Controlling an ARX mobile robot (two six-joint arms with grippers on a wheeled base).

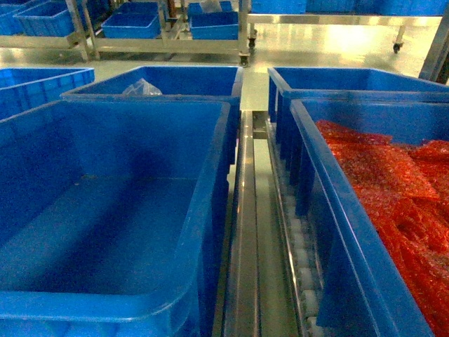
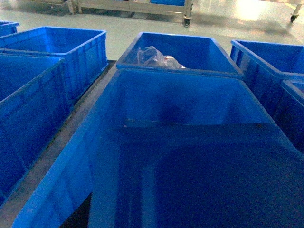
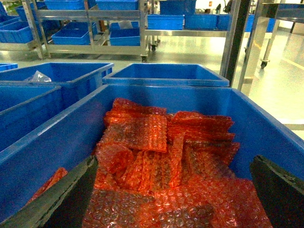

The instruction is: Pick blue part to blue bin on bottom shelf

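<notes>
**Blue crates side by side, blue part in your left hand**

Blue plastic fills your view: the blue bin (image 1: 105,232) sits at the near left of the rack level, its smooth floor bare, ready to receive. Beside it on the right, across the steel rail (image 1: 242,232), stands the crate of red bubble-wrap packets (image 1: 393,196), which is not your target. Behind the bin a second crate holds a clear plastic bag (image 1: 140,88).

You will find the blue part large in your left wrist view, so judge the search as done.

Your right hand (image 3: 171,194) hovers over the red packets with its two dark fingers (image 3: 61,199) spread wide apart and nothing between them. Your left hand is partly closed on the blue part.

White rollers (image 1: 302,260) run under the right crate on the bottom shelf (image 1: 256,210). Beyond, a glossy pale floor (image 1: 316,45) reflects light, and wheeled steel racks (image 1: 168,42) carry more blue crates.
</notes>
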